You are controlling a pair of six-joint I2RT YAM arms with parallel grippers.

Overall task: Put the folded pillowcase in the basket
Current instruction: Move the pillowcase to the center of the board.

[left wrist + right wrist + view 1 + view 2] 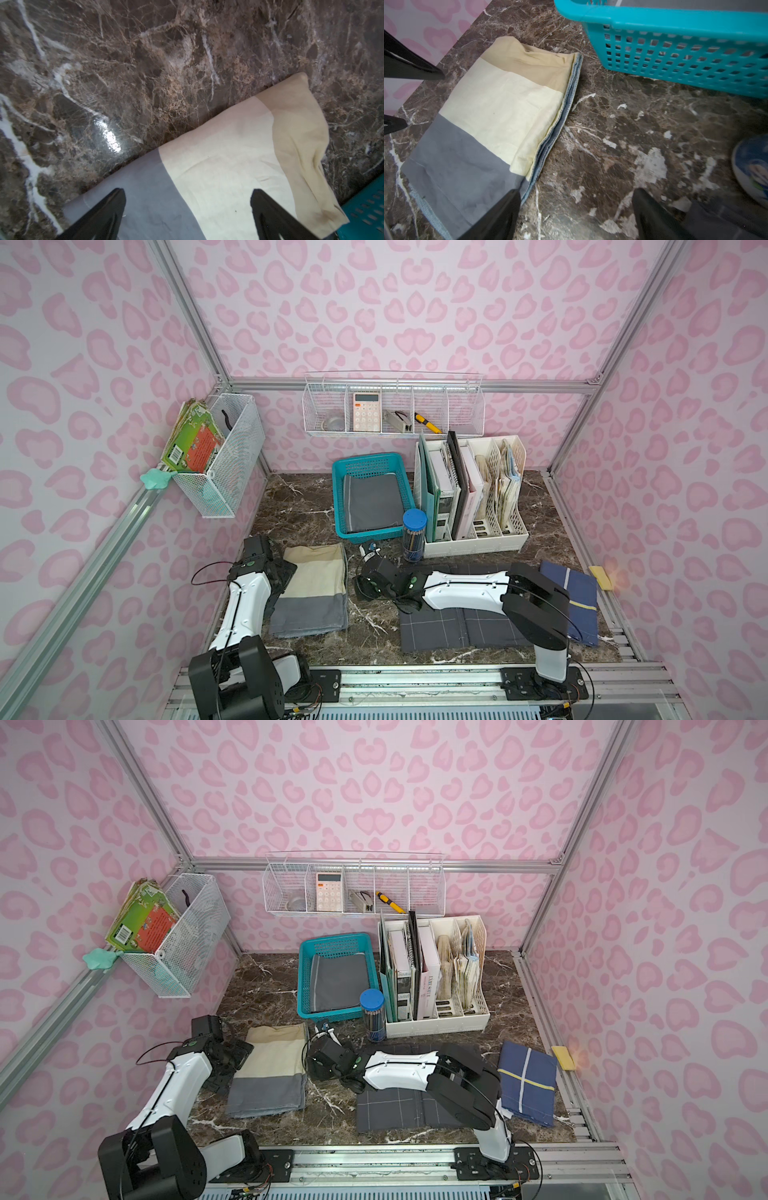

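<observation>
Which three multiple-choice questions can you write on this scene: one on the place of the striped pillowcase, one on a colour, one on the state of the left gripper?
1. Where is the striped pillowcase? A on the table, outside the basket; B inside the basket; C held aloft.
2. What colour is the cloth inside the basket? A red; B yellow; C grey.
3. The left gripper is: A shut on the pillowcase; B open; C out of view.
Key: A, it lies flat on the table; C, both top views show grey; B, its fingers stand apart.
</observation>
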